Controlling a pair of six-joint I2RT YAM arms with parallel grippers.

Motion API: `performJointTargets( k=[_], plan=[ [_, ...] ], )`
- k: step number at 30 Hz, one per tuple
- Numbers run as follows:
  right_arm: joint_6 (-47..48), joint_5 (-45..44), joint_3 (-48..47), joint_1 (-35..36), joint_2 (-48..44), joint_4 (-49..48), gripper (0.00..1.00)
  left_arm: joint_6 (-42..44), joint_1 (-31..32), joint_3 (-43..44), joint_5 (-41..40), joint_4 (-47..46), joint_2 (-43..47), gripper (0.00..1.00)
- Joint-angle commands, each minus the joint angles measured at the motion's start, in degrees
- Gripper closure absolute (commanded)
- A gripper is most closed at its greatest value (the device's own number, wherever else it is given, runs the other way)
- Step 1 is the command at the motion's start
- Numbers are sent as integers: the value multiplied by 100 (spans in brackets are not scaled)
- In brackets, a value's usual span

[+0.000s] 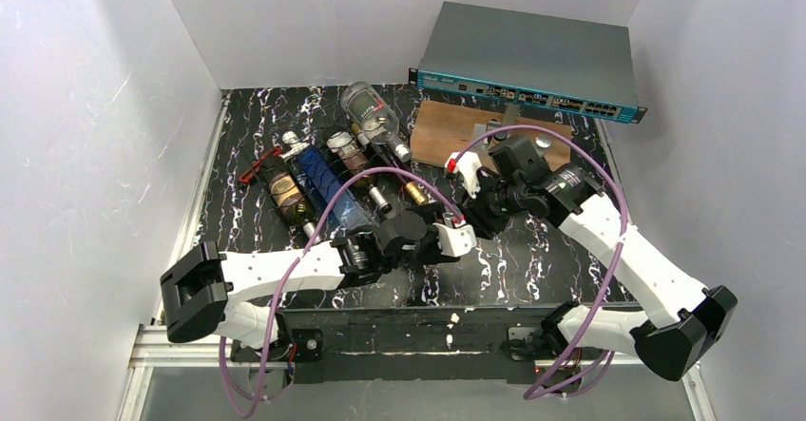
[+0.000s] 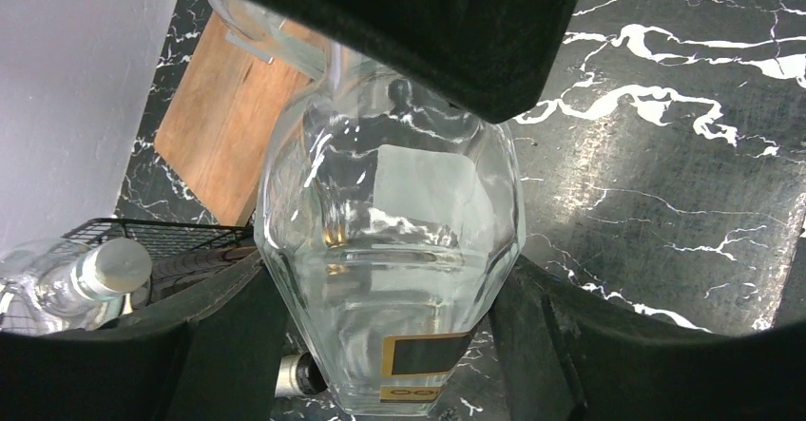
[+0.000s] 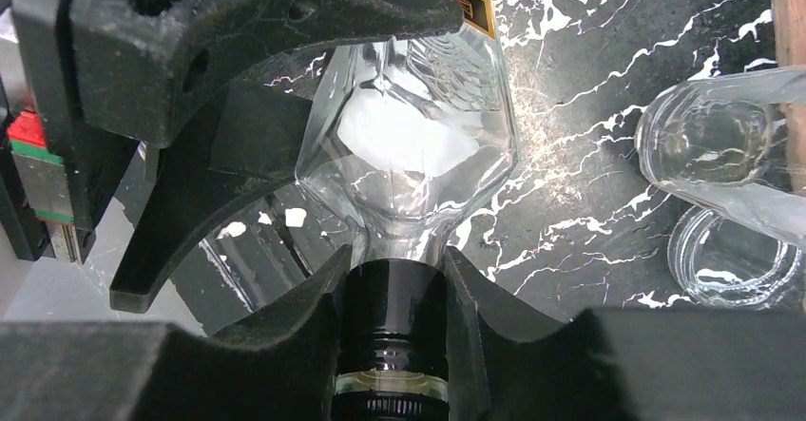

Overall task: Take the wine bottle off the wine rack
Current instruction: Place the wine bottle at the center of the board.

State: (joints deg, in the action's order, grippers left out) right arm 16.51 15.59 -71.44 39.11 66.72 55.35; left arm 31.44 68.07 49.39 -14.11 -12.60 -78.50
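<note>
The black marbled table (image 1: pixel 238 212) takes up most of the floor. One grey and blue flat box (image 1: pixel 532 55) with a row of ports is propped at its far right. Two white arms reach in, the left arm (image 1: pixel 276 274) and the right arm (image 1: pixel 618 240), and their ends meet near the middle of the table. One brown wooden board (image 1: pixel 442 131) lies in front of the box.

There is one black wire wine rack (image 2: pixel 166 238), left of centre. I count at least four bottles (image 1: pixel 318 179) lying on it, too crowded together to be sure of the number.

One clear wine bottle (image 2: pixel 390 212) is off the rack, to its right, above the bare table between the two arms. Its long axis runs from near left to far right, with the neck pointing towards the board. The left gripper (image 2: pixel 385 278) is clamped across the wide glass body. The right gripper (image 3: pixel 394 269) is closed tight on the black-capped neck.
</note>
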Motion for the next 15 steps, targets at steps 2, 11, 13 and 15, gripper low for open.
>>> performJointTargets(
  k=[2, 11, 13, 15],
  plan=[
    [102, 627, -133, 21, -24, -481, 80, -151, 22, -270, 122, -507, -4, 86],
    [69, 856, -122, 24, 199, -455, 69, -512, -67, -604, 160, -963, -44, 87],
    [63, 895, -125, 25, 262, -455, 66, -598, -98, -684, 184, -1045, -41, 87],
    [63, 944, -137, 20, 315, -440, 62, -673, -121, -767, 198, -1111, -14, 87]
  ],
)
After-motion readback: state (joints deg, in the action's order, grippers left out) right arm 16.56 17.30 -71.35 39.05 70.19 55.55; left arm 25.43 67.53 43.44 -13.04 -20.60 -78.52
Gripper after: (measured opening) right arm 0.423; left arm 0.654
